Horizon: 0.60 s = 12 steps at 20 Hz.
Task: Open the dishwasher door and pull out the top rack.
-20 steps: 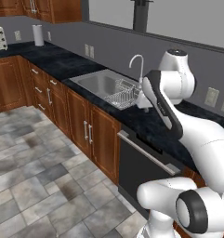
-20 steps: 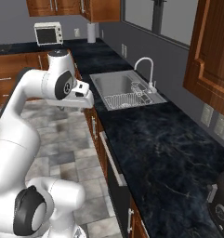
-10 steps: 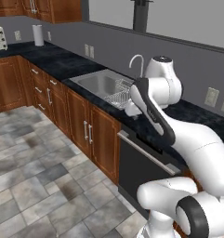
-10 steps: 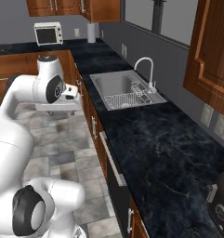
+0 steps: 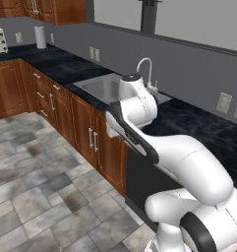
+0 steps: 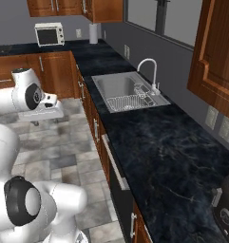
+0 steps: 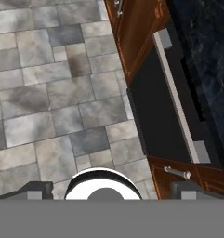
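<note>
We see the dishwasher door (image 7: pixel 162 116) closed, its silver handle (image 7: pixel 176 100) untouched. Our gripper (image 7: pixel 111 189) hangs above the tiled floor (image 7: pixel 53 93), fingers spread wide, holding nothing.

The light in my three views is even and soft, with no clear source. My white arm (image 5: pixel 179 157) shows only gentle grey shading, and I see no hard shadows on the floor tiles (image 7: pixel 53 93). The black counter (image 6: pixel 168 156) has a faint marbled sheen, no strong glare. All pictures are rendered and a little soft and blocky, mostly at edges. I see no bending at the borders.
</note>
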{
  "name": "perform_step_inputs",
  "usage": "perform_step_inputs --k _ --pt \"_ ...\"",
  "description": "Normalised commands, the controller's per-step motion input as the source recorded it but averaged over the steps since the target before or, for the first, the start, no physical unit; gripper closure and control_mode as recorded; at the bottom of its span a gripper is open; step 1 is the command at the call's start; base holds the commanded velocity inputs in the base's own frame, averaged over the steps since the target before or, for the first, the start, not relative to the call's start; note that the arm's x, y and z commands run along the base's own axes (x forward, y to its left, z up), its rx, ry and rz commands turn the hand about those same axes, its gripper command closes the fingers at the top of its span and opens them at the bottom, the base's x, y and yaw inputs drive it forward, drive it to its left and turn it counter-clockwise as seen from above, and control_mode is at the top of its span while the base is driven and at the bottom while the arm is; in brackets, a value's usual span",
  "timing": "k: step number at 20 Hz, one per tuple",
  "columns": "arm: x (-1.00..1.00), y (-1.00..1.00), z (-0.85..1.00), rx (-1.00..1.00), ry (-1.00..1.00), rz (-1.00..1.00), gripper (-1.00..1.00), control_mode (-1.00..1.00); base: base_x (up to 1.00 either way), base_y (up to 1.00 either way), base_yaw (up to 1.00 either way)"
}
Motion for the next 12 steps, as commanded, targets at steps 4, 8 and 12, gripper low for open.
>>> perform_step_inputs --k 4,8,12 --pt "0.13 0.45 -0.4 -0.2 0.0 -0.06 -1.0 -1.0 0.0 0.0 0.0" --pt "0.11 0.13 -0.37 -0.24 0.0 -0.08 -1.0 -1.0 0.0 0.0 0.0" --pt "0.08 0.0 -0.32 -0.24 0.0 -0.08 -1.0 -1.0 0.0 0.0 0.0"
